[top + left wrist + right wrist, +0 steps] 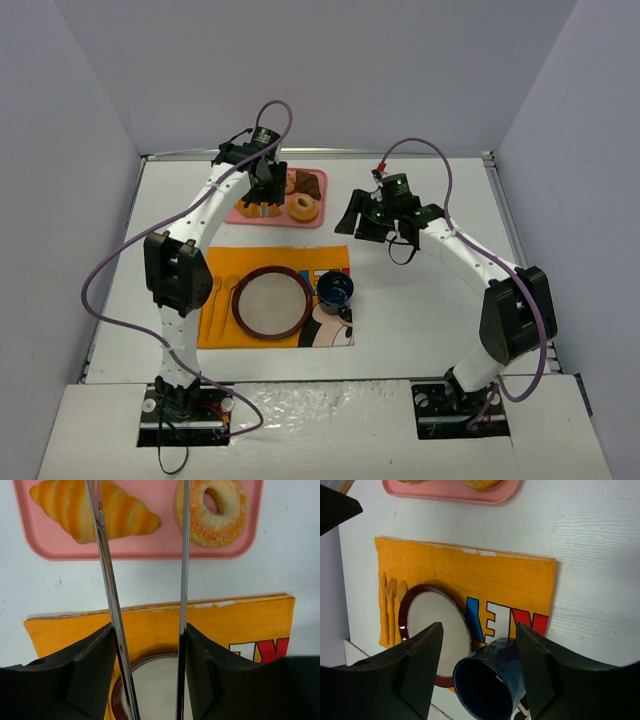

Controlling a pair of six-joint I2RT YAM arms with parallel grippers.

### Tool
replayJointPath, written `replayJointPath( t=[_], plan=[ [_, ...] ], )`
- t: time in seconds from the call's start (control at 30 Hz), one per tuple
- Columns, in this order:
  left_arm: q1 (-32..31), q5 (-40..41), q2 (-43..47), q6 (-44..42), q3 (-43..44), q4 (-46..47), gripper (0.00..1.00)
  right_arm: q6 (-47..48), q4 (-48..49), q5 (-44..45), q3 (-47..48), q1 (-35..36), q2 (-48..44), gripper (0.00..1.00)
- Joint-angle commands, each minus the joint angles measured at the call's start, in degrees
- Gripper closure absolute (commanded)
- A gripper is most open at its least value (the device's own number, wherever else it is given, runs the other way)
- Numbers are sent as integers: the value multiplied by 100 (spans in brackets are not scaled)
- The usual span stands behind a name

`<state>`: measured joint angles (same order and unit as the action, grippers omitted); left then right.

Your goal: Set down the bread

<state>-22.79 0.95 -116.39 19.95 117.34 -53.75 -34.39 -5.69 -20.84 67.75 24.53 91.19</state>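
Note:
The pink tray [240, 214] at the back holds a croissant [120, 512], a sugared ring doughnut [212, 527] and a dark brown pastry [309, 185]. A small golden piece [290, 184] beside my left gripper may be the bread; the left wrist view does not show it. My left gripper [262, 198] hangs over the tray, shut on metal tongs [184, 555]. The tong arms stand apart and empty, and the left arm crosses the croissant. My right gripper [366, 224] is open and empty to the right of the tray. The dark-rimmed plate [271, 302] is bare.
The plate lies on an orange placemat [225, 270] with a cartoon print. A dark blue mug [335, 290] stands at the plate's right, seen below my right gripper [477, 630] in its wrist view. A wooden fork and spoon [392, 595] lie left of the plate. Grey walls enclose the table.

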Motion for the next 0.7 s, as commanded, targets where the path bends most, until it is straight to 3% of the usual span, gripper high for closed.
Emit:
replayJointPath(
  t=[0.0,0.67],
  plan=[
    [-98,225,-79,-70,745,-91,52,129,64,102,-77,51,-395,43],
    [-91,382,-1539,-70,2656,-504,52,312,50,55,-442,45,-594,44]
  ],
)
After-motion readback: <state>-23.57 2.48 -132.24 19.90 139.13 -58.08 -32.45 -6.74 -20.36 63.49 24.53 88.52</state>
